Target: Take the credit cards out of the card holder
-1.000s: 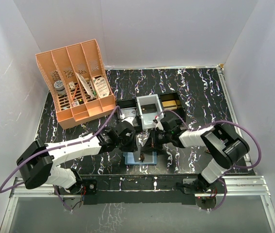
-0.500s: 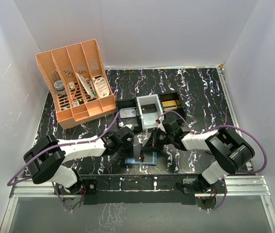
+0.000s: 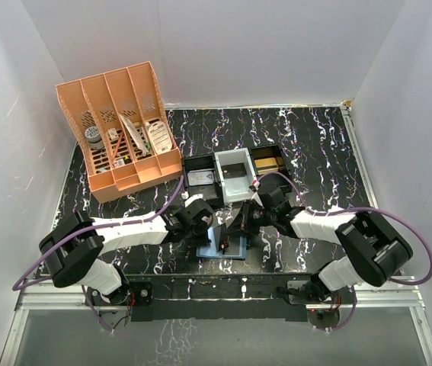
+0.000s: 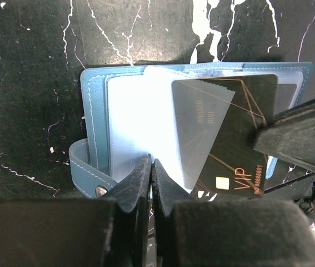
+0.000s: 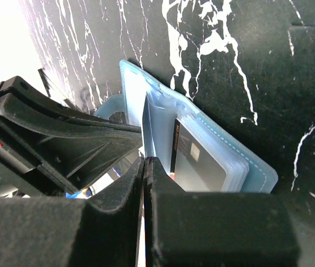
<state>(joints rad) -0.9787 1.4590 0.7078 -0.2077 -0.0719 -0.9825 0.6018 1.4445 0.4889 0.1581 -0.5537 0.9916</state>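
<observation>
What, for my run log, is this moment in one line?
left gripper: shut at teal-blue soft bifold card holder | right gripper: shut beside black plastic credit card | card: skewed under clear sleeve

Black table top [image 3: 315, 141] veined with white, enclosed by plain white walls [image 3: 238, 46]. Far left corner: orange desk organizer [image 3: 148, 164] with four slots holding small items, among them a round tin [image 3: 94, 136]. Centre: three trays side by side, a black tray [image 3: 194, 162] with a pale oblong box [image 3: 199, 178], a white tray [image 3: 224, 177], and a second black tray [image 3: 264, 151].
</observation>
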